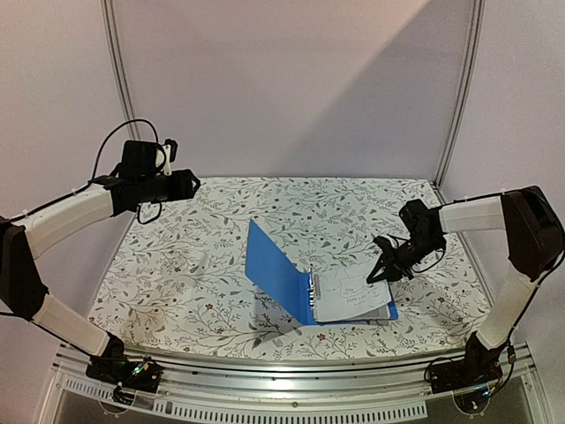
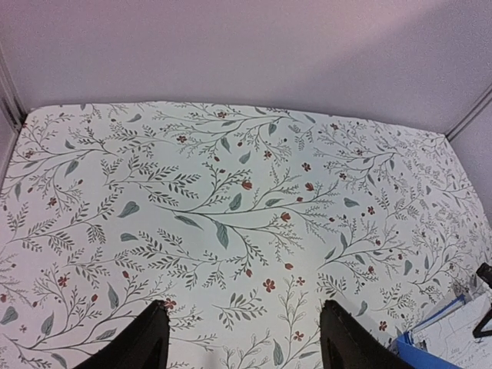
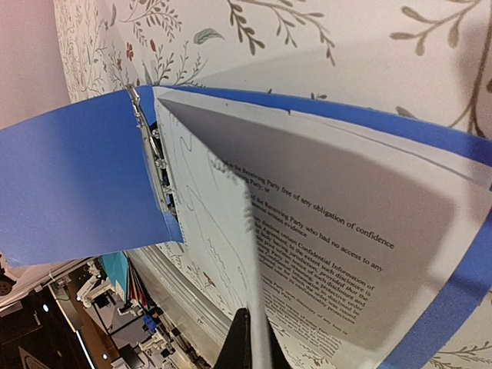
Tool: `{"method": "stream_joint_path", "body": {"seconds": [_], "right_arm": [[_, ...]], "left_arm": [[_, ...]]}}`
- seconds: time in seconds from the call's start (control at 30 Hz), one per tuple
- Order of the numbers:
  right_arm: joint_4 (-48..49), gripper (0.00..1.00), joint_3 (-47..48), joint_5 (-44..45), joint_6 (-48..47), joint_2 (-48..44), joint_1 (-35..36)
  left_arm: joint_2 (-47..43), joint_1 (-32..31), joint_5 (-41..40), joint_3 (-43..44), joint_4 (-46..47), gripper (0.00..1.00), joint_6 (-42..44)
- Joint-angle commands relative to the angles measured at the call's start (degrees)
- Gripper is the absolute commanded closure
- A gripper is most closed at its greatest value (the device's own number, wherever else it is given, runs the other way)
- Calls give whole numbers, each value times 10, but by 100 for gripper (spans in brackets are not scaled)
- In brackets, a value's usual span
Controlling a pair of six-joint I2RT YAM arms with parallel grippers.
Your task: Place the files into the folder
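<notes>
Toward the worktop's (image 1: pixel 177 265) near edge, right of centre, the blue ring binder (image 1: pixel 278 274) lies open with the sleeved sheets (image 1: pixel 351 294) inside. Our right gripper (image 3: pixel 250 342) is pinched tight on one glossy sleeve's edge; we judge it could slip free or tear at the rings (image 3: pixel 157 165). Our left gripper (image 2: pixel 244 330) hangs wide open and empty above the far left corner.

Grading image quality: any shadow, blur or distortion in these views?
Top external: frame posts bow from wide-angle distortion, and a broad diagonal shadow crosses the back wall. Left wrist: a diagonal shadow on the wall at upper right, sharp. Right wrist: the lifted file pinched in the right hand blurs near the lens and shades the file beneath, text still legible.
</notes>
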Motion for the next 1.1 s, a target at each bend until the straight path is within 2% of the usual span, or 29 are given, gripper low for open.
{"method": "stream_joint_path", "body": {"seconds": [0.0, 0.27, 0.6, 1.07], "right_arm": [[27, 100, 1, -10, 14, 16, 14], [34, 100, 4, -6, 21, 26, 20], [3, 100, 11, 50, 4, 20, 19], [8, 100, 19, 59, -3, 28, 19]], "left_arm": [[10, 6, 11, -2, 5, 33, -3], [11, 7, 15, -2, 6, 33, -4], [12, 7, 20, -2, 7, 33, -5], [14, 7, 26, -2, 7, 34, -6]]}}
